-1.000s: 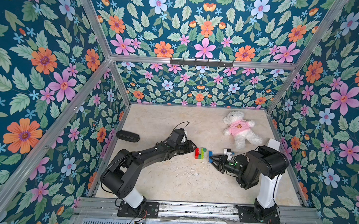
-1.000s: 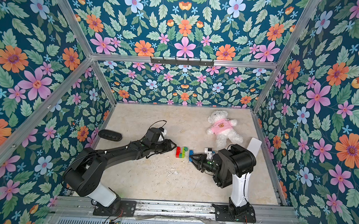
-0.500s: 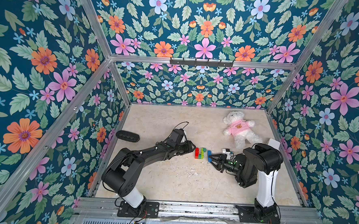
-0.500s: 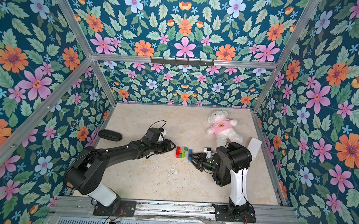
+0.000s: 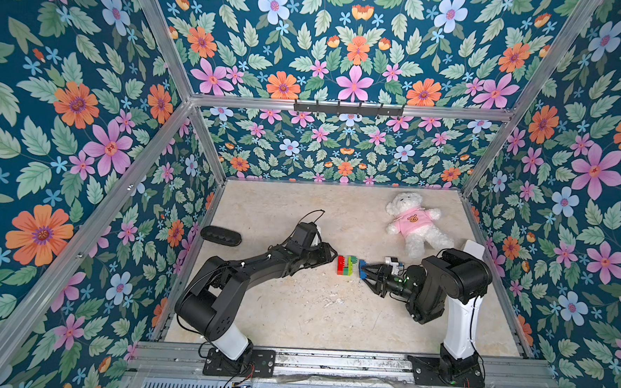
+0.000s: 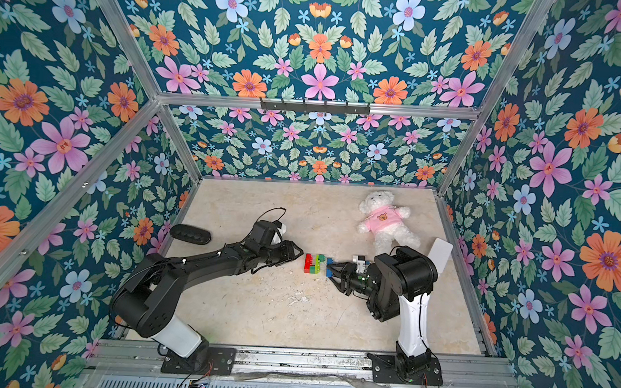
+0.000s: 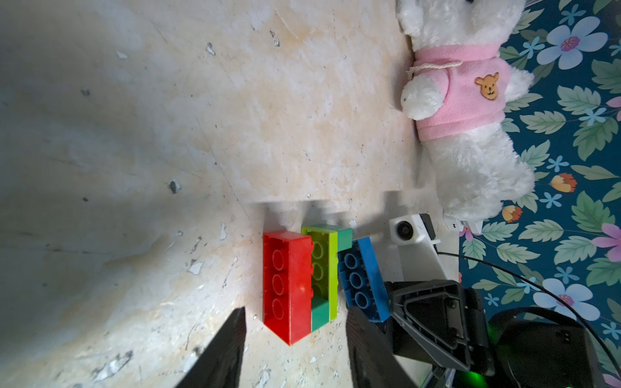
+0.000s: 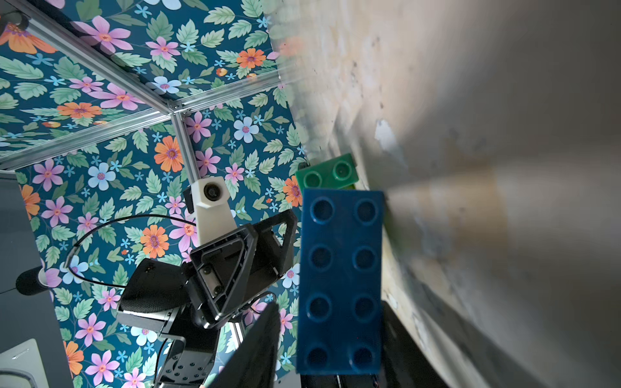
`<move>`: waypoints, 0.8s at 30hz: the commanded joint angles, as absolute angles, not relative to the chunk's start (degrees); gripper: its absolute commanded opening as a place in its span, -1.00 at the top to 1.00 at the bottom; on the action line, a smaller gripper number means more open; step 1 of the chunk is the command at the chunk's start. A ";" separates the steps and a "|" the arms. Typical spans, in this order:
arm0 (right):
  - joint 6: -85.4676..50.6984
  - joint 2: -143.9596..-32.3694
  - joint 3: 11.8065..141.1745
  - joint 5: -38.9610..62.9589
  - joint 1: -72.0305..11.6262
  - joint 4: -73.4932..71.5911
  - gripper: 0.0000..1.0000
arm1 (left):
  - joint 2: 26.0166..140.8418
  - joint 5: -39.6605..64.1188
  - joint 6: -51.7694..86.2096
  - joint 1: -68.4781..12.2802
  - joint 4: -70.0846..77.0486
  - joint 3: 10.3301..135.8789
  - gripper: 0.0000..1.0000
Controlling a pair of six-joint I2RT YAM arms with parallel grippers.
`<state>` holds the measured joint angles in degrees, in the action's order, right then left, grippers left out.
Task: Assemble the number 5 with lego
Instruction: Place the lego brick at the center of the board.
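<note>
The right gripper (image 8: 331,309) is unclenched around the blue brick (image 8: 339,268), with a gap showing beside 1 finger. That brick sits tilted against the end of the stack (image 5: 347,265): red, lime and 2 dark-green bricks lying on their side. It is not flush with them. From the opposite side the left gripper (image 7: 295,310) is spread, grasping nothing, its 2 fingers flanking the red end without touching it. Everything rests mid-way across a scuffed beige table (image 5: 295,311), boxed in by floral walls (image 5: 87,117). A teddy (image 5: 413,222) lies beyond the right gripper, near the back wall. A black oblong (image 5: 221,236) rests by the left wall, well apart from the stack.
</note>
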<state>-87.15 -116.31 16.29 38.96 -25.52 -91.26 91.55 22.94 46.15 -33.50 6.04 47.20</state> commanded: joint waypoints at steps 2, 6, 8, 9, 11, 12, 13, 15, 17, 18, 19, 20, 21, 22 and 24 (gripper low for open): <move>-84.11 -113.68 15.42 38.73 -25.64 -84.85 -0.02 | 91.26 23.82 45.09 -33.35 6.59 47.35 -0.03; -83.43 -112.04 13.96 39.15 -25.66 -82.82 -0.05 | 91.31 24.16 45.04 -33.39 6.68 47.55 -0.03; -82.91 -111.33 13.67 39.59 -25.86 -80.51 -0.06 | 91.26 24.25 45.04 -33.39 6.68 47.61 -0.02; -82.73 -110.98 13.57 39.83 -26.06 -79.78 -0.07 | 91.27 24.25 45.01 -33.35 6.69 47.63 -0.02; -82.00 -110.44 13.63 40.32 -26.41 -77.57 -0.08 | 91.24 24.26 45.01 -33.32 6.59 47.64 -0.02; -81.44 -110.09 13.79 40.65 -26.66 -76.17 -0.08 | 91.20 24.30 45.05 -33.31 6.59 47.57 -0.02; -80.84 -109.58 13.95 40.78 -26.80 -74.45 -0.07 | 91.30 24.36 45.03 -33.33 6.59 47.63 -0.02; -79.80 -108.27 14.06 41.03 -26.98 -71.63 -0.05 | 91.32 24.43 45.15 -33.34 6.59 47.68 -0.02; -78.95 -106.62 14.23 41.19 -26.95 -67.68 -0.06 | 91.31 24.52 45.18 -33.31 6.67 47.72 -0.02; -78.32 -105.75 14.41 41.34 -27.03 -65.69 -0.09 | 91.27 24.52 45.18 -33.33 6.64 47.83 -0.02; -77.74 -104.86 14.54 41.60 -27.13 -63.76 -0.11 | 91.31 24.58 45.18 -33.31 6.67 47.87 -0.01; -77.27 -104.04 14.59 41.70 -27.22 -62.34 -0.13 | 91.27 24.61 45.20 -33.31 6.68 47.90 -0.01; -76.71 -103.18 14.67 41.73 -27.41 -60.68 -0.16 | 91.24 24.60 45.21 -33.33 6.68 47.90 -0.01; -75.89 -102.24 14.84 41.75 -27.47 -58.72 -0.21 | 91.28 24.61 45.18 -33.31 6.68 47.96 -0.01; -74.24 -100.57 15.40 41.76 -27.72 -54.69 -0.26 | 91.33 24.57 45.20 -33.31 6.68 47.90 -0.01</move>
<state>-77.67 -101.80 15.00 41.52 -27.40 -65.84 91.55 24.16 46.11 -33.39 6.04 47.62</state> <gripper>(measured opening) 0.633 0.502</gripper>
